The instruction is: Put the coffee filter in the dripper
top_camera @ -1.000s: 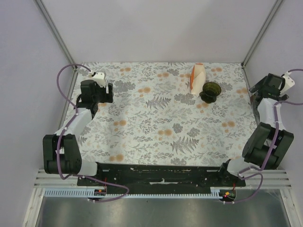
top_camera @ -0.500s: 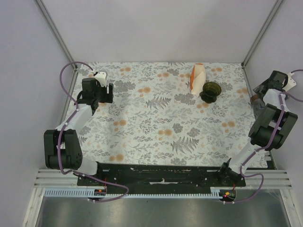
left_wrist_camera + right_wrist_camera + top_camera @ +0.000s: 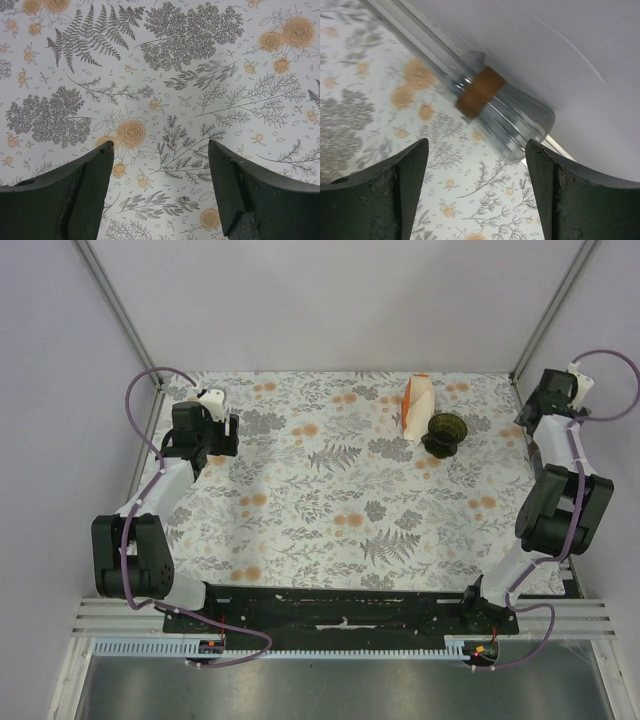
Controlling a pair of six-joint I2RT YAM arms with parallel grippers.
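L gripper [image 3: 161, 147] hangs over the desk [image 3: 320, 520] near the far-left corner. Fingers spread wide, nothing between them, only printed cloth underneath. R gripper [image 3: 476, 145] is up at the far-right corner. Its fingers are also released, nothing held, and it faces the wall and a clear glass carafe with a brown band.

Room to move: the whole centre and near half of the desk is bare cloth, lots of clearance. It's tight only at the far-right corner, where the R arm sits close to the carafe and the side wall. Pale walls close off the left, far and right edges.

Count:
- 2 arms
- 1 dripper [image 3: 444, 432]
- 1 glass carafe
- 1 white-and-orange pack [image 3: 417, 406]
- 2 slanted frame posts at the far corners

The dripper stands near the far edge, right of centre, upright with its mouth up. It's a dark olive funnel on a round foot; I can't make out ribs from the top cam. The pack is just beside it on the left and looks to be touching; it's wedge-shaped w/ an orange tip.

Coffee filter: I can't pick out a single loose one in any view.

The cloth is matte w/ grey ferns and orange roses. Finger pads are dark and rough-looking.
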